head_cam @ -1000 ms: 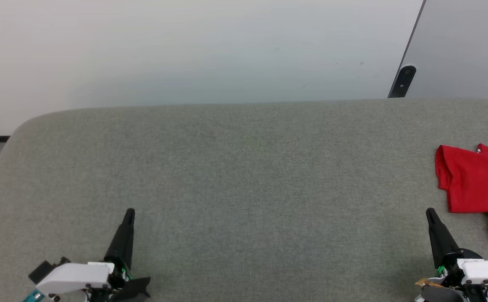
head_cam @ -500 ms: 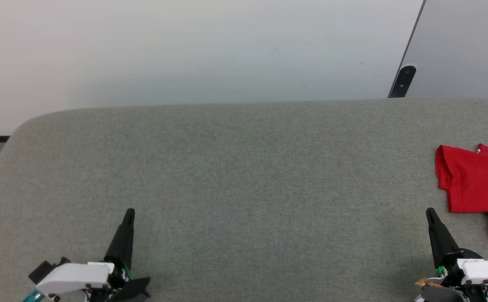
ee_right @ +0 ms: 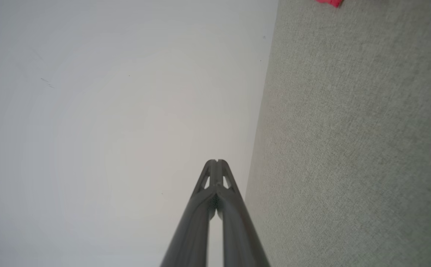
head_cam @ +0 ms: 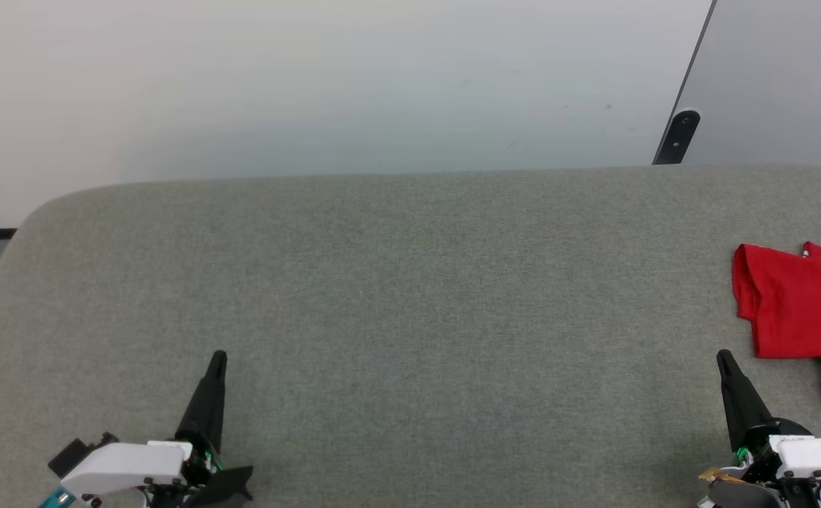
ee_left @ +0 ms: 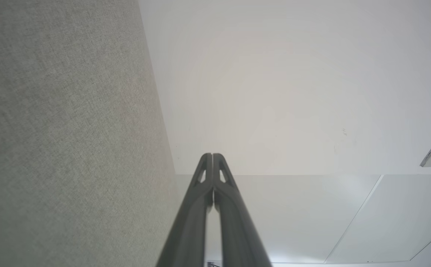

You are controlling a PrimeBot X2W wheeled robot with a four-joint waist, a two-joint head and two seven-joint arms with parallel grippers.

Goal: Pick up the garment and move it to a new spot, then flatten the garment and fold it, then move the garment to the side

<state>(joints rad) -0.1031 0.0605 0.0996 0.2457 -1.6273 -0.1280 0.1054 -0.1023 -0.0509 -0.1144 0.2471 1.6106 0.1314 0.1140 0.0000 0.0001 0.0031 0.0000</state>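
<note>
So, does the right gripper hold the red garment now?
No, the right gripper is shut and empty, and the garment lies apart from it on the grey surface.

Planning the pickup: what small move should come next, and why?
Probably open the right gripper and ease it toward the garment: both grippers are shut and empty, and it lies just beyond the right one, far from the left gripper.

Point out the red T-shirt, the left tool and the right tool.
T-shirt (head_cam: pixel 795 303): head view, on its red body fabric.
Left tool (head_cam: pixel 217 357): head view, at its closed fingertips.
Right tool (head_cam: pixel 723 356): head view, at its closed fingertips.
</note>
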